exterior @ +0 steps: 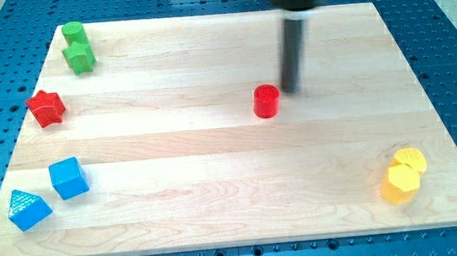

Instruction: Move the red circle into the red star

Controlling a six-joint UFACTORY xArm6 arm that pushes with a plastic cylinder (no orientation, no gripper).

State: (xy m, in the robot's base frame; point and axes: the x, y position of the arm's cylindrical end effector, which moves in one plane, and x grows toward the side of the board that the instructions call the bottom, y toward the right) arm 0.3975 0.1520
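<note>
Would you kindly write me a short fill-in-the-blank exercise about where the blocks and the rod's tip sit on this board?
1. My tip stands just to the view's ____ of the red circle.
2. The red star lies near the view's ____ edge of the wooden board.
3. The two blocks in the view's bottom right corner are both ____.
4. The green star sits directly below the ____ circle.

Missing words: right; left; yellow; green
</note>
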